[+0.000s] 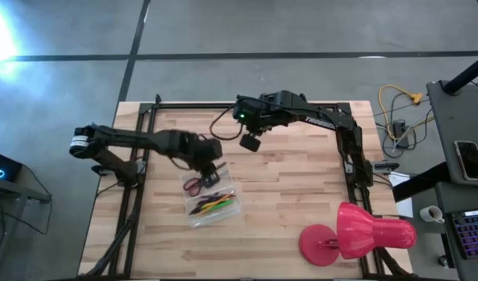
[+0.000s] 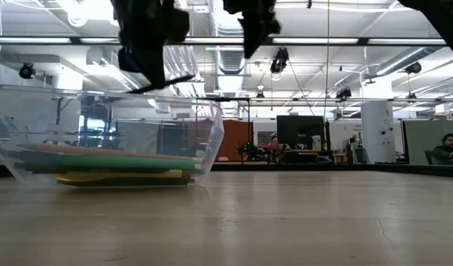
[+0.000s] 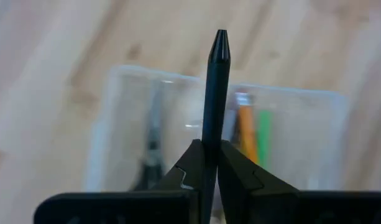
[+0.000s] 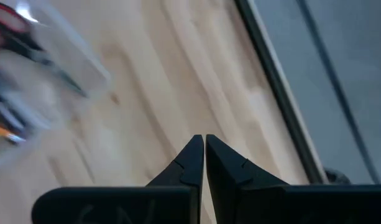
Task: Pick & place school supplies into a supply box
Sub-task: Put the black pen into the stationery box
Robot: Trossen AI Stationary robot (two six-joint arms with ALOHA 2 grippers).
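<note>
Left tool [image 3: 210, 163] clamps a black pen [image 3: 215, 93] above the clear box [image 1: 210, 195], which sits left of surface centre. Box contents blurry: scissors [image 1: 193, 186], green/yellow pens. Right tool [image 4: 204, 152] closed, empty, near far edge.

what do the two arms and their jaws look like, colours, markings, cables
Both arms are black and jointed. The left arm ends in a pale grey band at its base. The right arm carries pale lettering along one link, reading TROSSEN, and a green light. Each gripper, left gripper and right gripper, has flat, dark, wedge-shaped jaws tapering to points.
</note>
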